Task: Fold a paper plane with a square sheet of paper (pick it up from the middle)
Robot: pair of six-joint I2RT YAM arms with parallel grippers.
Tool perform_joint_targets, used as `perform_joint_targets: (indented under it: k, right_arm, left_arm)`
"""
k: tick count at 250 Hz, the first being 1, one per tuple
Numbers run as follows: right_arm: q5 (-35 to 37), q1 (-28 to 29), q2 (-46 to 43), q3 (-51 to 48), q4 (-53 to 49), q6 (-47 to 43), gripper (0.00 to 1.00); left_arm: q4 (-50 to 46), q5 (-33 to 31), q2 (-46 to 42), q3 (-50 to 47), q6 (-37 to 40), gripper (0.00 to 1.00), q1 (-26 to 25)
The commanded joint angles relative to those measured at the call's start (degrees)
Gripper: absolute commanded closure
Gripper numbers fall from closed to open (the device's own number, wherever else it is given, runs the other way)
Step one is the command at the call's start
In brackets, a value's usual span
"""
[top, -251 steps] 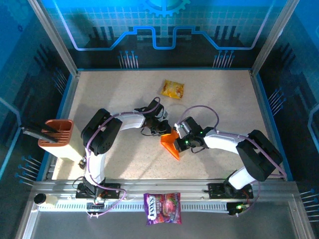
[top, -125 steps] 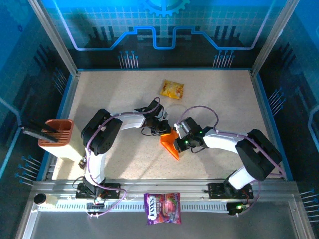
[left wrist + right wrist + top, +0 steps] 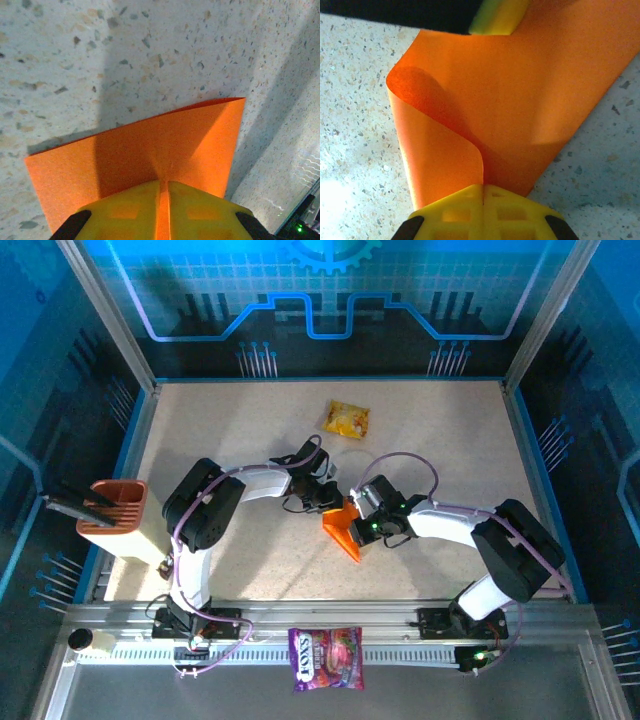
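The orange sheet of paper [image 3: 341, 531] lies partly folded near the middle of the table [image 3: 230, 440], caught between both arms. The left gripper [image 3: 337, 505] meets its upper edge from about 11 o'clock and the right gripper [image 3: 360, 528] comes in from 3 o'clock. In the left wrist view the yellow fingers [image 3: 200, 210] are pressed together on the sheet's near edge, a thin orange strip showing between them, and the paper spreads flat away toward 12 o'clock. In the right wrist view the right gripper's jaws are likewise clamped on the paper, which curls up in a soft loop toward 10 o'clock. From above, the sheet narrows to a tip aimed at roughly 5 o'clock, its long axis running 11 to 5 — though the fold lines are hard to make out there.
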Motion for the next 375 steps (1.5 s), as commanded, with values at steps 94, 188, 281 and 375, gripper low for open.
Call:
perform_joint_targets:
  k: [94, 188, 281, 375]
  right_arm:
    - [0.29, 0.17, 0.17, 0.87, -1.82, -0.71, 1.00]
    - [1.17, 0.52, -0.97, 0.63, -2.20, -0.54, 1.00]
    - [1.14, 0.61, 0.56, 1.31, -1.88, -0.63, 1.00]
    - [0.89, 0.61, 1.81, 1.54, -2.01, -0.75, 1.00]
  left_arm:
    - [-3.57, -0.83, 1.12, -0.24, 1.00, 0.86, -0.32]
    - [-3.74, -0.88, 1.10, -0.27, 1.16, 0.86, -0.32]
    - [-3.83, -0.90, 1.41, -0.07, 1.20, 0.86, -0.30]
    - [-3.83, -0.79, 1.44, -0.07, 1.17, 0.86, -0.30]
